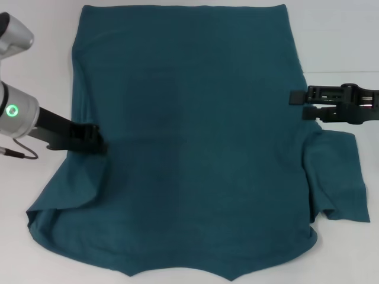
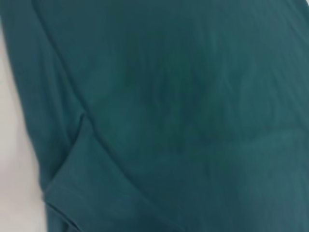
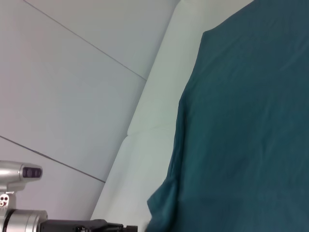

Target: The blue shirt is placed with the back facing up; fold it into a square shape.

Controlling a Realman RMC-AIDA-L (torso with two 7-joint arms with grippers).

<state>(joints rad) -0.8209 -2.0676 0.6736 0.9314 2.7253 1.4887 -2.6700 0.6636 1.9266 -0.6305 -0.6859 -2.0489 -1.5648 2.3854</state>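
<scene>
The blue shirt (image 1: 189,136) lies spread flat on the white table (image 1: 41,77), plain side up, with its hem at the far edge. Its right sleeve (image 1: 334,177) sticks out flat, while the left sleeve (image 1: 65,195) is bunched at the near left. My left gripper (image 1: 95,141) holds the shirt's left edge just above that sleeve. At the right edge, above the right sleeve, my right gripper (image 1: 298,104) stands open with its fingers pointing at the cloth. Shirt fabric (image 2: 183,111) fills the left wrist view. The right wrist view shows the shirt (image 3: 241,121) and the left arm (image 3: 19,212) beyond it.
White table surface (image 3: 145,145) runs along both sides of the shirt. A wall of grey panels (image 3: 72,96) stands behind the table's left side. A thin cable (image 1: 18,155) trails from the left arm.
</scene>
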